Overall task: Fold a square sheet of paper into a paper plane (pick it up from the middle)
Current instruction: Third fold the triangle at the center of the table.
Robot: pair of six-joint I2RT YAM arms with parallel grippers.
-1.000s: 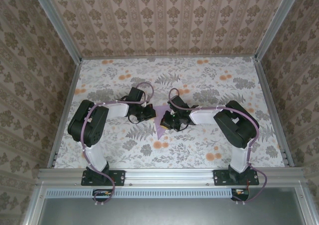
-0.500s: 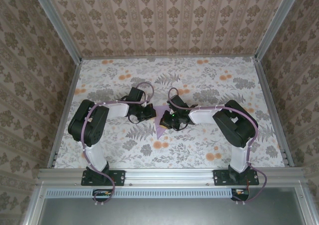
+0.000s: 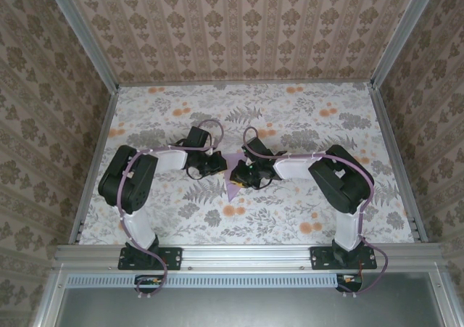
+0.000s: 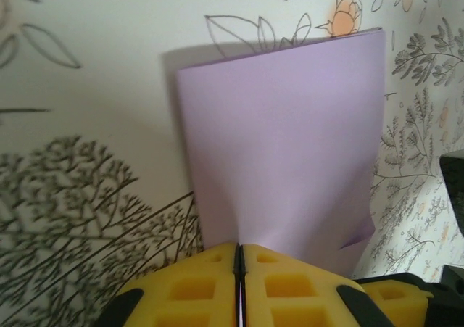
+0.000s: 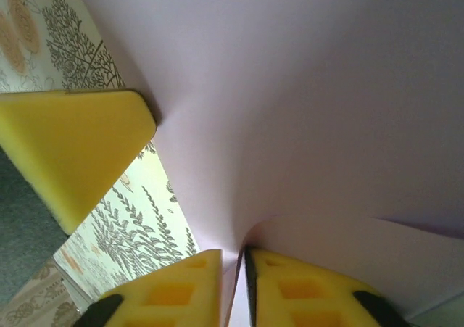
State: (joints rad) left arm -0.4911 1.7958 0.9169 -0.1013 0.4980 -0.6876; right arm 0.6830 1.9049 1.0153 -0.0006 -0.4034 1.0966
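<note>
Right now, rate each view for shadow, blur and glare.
Top external: even light, sharp, no glare, lavender paper small between the arms. Left wrist: paper crisp, casting a soft shadow on the table along its upper-left edge. Right wrist: paper too close, blurred, shaded unevenly.

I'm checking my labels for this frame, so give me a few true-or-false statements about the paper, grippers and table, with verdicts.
1. The paper is lavender. True.
2. The left gripper is shut on the paper's edge. True.
3. The right gripper hangs wide open, away from the paper. False: its fingers pinch the paper between them.
4. The two grippers sit at opposite corners of the table. False: they meet close together near its middle.
5. The table is plain white. False: it has a floral pattern of grey leaves and orange flowers.
</note>
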